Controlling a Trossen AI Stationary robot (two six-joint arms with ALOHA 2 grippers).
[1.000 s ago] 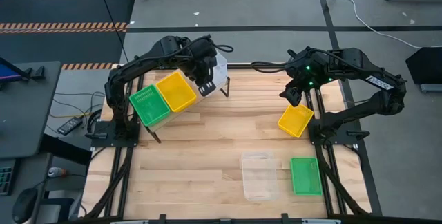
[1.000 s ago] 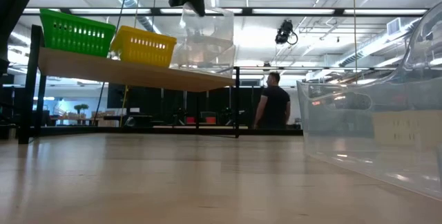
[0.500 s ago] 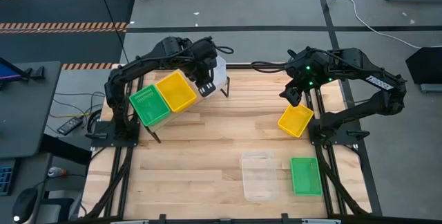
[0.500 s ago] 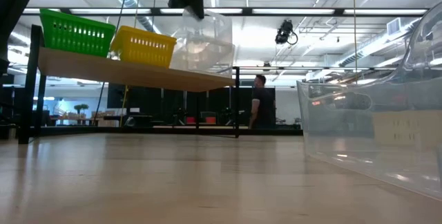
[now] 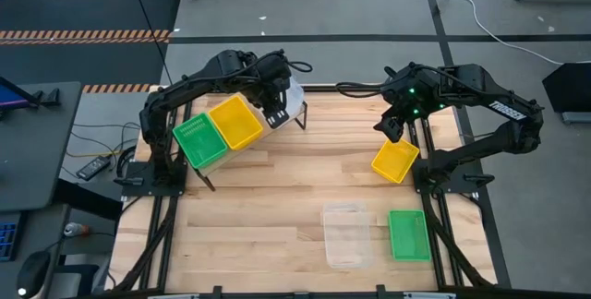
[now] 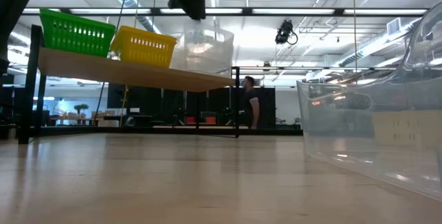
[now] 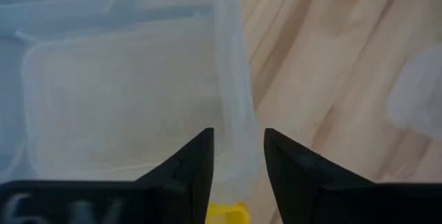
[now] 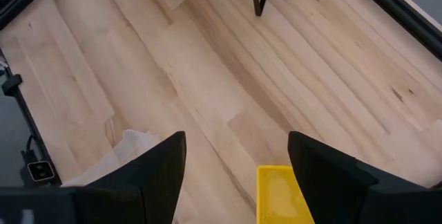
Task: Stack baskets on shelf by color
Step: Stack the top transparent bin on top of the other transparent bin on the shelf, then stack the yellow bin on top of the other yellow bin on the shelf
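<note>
A robotics lab or workshop hall — a slatted wooden table (image 5: 277, 207) on a black frame stands on grey concrete floor (image 5: 369, 4) with hazard-striped matting (image 5: 83, 34) and trailing cables (image 5: 480, 13), while beyond it run ceiling strip lights (image 6: 276, 11) and a distant person (image 6: 250, 102).

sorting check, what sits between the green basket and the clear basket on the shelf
The yellow basket sits between the green basket and clear basket on the shelf, seen in the low view.

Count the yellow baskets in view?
2. One yellow basket sits on the shelf between the green and clear ones; the other lies on the table under the right gripper. Nested ones could be hidden.
</note>
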